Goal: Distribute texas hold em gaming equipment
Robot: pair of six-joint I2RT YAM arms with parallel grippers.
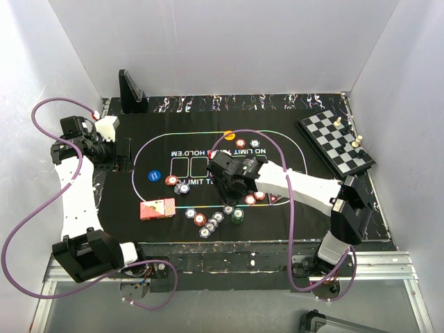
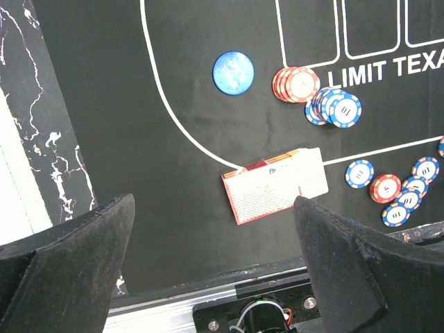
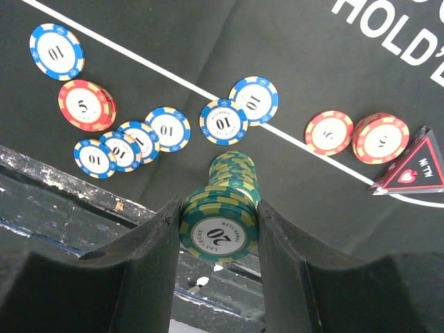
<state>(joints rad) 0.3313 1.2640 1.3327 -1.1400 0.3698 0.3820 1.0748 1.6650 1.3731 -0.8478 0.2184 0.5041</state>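
Note:
My right gripper (image 3: 219, 232) is shut on a green "20" poker chip (image 3: 220, 230), right over a stack of green chips (image 3: 236, 173) near the mat's front edge. I cannot tell whether the held chip is clear of the stack. Blue chips (image 3: 223, 121), red chips (image 3: 87, 104) and the dark triangular marker (image 3: 409, 168) lie around it. My left gripper (image 2: 214, 208) is open and empty, high over the mat's left side, with the red-backed card deck (image 2: 276, 184) below it. The right gripper (image 1: 232, 191) and deck (image 1: 157, 209) also show from above.
A blue round disc (image 2: 233, 72), red chips (image 2: 296, 84) and blue chips (image 2: 336, 107) lie left of centre. A yellow button (image 1: 229, 134) sits at the mat's far edge. A chessboard (image 1: 336, 142) stands at the back right and a black stand (image 1: 130, 91) at the back left.

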